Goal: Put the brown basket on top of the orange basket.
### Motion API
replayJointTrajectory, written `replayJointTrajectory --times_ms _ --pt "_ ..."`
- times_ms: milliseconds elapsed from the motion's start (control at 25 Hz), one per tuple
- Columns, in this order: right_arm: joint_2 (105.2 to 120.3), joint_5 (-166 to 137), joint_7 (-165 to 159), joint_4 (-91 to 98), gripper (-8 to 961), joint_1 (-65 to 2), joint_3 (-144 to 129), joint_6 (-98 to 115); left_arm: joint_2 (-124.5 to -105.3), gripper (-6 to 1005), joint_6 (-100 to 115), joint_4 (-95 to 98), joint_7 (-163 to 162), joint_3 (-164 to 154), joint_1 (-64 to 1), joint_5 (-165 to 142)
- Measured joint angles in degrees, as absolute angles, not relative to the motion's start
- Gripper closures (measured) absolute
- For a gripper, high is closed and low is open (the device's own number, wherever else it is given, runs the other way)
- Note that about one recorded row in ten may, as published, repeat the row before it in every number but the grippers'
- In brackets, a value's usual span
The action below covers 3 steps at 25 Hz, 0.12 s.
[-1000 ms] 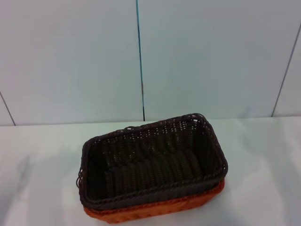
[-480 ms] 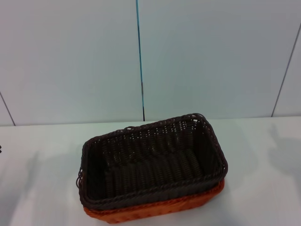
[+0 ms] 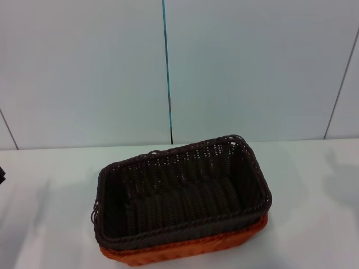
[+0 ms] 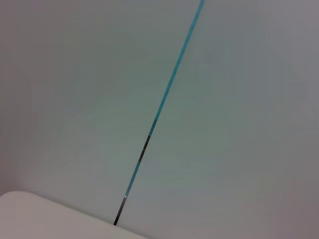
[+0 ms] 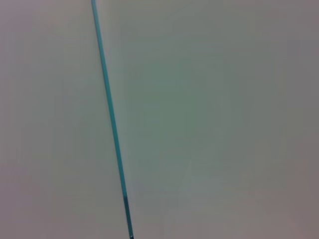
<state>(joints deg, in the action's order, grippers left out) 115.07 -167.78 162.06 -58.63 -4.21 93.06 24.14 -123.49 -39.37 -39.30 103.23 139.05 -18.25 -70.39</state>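
I see the brown basket nested on top of the orange basket on the white table. My left gripper barely shows, far off the baskets' left; I cannot tell its fingers' state. My right gripper is out of view.

Dark chocolate-brown rectangular woven basket: wicker-style strands, look like plastic, faint sheen, ribbed rough texture; braided rim, open-weave sides, tighter-woven floor. Bright orange rectangular woven basket: same wicker-style weave, braided rim, slightly glossy strands; only its near edge shows under the brown one. White table top: smooth, matt. Pale wall panels: smooth, matt, flat finish. Teal seam strip between panels: thin, smooth, darker near its lower end. No claw visible to place these against.
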Motion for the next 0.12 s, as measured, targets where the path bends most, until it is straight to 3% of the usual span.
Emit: replayJointTrajectory --times_ms 120 --pt "115.06 -167.8 162.1 -58.4 37 -4.4 93.6 23.9 -123.49 64 -39.4 -39.3 103.5 139.0 -18.4 -70.4"
